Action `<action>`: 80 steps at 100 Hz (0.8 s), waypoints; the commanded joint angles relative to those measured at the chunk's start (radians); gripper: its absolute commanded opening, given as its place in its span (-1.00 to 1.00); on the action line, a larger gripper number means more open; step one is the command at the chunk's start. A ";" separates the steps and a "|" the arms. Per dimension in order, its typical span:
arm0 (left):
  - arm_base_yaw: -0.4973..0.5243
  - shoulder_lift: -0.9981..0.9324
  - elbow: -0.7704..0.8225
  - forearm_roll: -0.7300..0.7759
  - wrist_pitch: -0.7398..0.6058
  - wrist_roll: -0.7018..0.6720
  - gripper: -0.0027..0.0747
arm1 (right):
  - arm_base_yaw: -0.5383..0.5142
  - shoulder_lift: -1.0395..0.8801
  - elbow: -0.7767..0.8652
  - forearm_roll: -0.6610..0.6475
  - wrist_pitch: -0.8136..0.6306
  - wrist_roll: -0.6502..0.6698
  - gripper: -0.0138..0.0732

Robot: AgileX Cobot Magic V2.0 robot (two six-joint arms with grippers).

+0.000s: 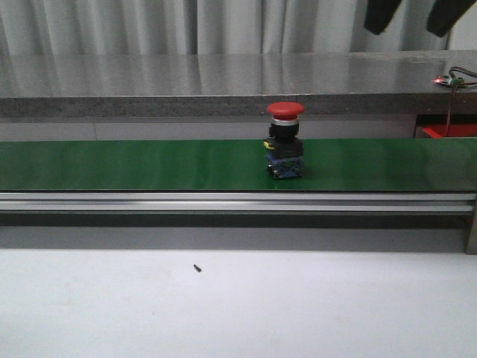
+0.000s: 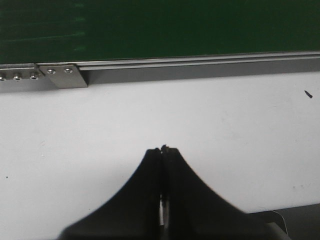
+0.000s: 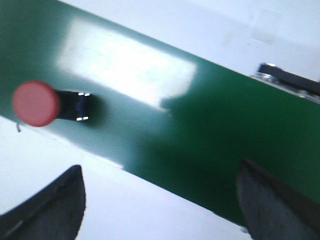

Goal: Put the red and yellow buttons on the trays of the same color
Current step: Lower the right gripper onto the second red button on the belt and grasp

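On the green belt point(image 1: 149, 164) a red button point(image 1: 285, 139) stands upright, alone, a little right of the middle.

The red button has a round red cap on top, a black body and a blue base that rests on the green belt. The right gripper point(image 3: 160, 200) hangs above the belt with its two dark fingers point(image 3: 50, 210) spread wide apart and nothing between them; the button is off to one side of it, not touching. The left gripper point(image 2: 163, 155) is over the white tabletop point(image 2: 75, 135), near the metal rail point(image 2: 200, 65) of the belt, its fingers pressed together and holding nothing. A red tray point(image 1: 449, 131) shows partly at the far right, behind the belt.
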 commanded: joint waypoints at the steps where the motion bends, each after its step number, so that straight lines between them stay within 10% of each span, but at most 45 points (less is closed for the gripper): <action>1: -0.009 -0.017 -0.026 -0.021 -0.045 0.002 -0.98 | 0.060 -0.053 -0.023 0.031 -0.016 -0.009 0.72; 80: -0.009 -0.017 -0.026 -0.021 -0.045 0.002 -0.98 | 0.165 0.152 -0.012 -0.067 -0.092 0.001 0.72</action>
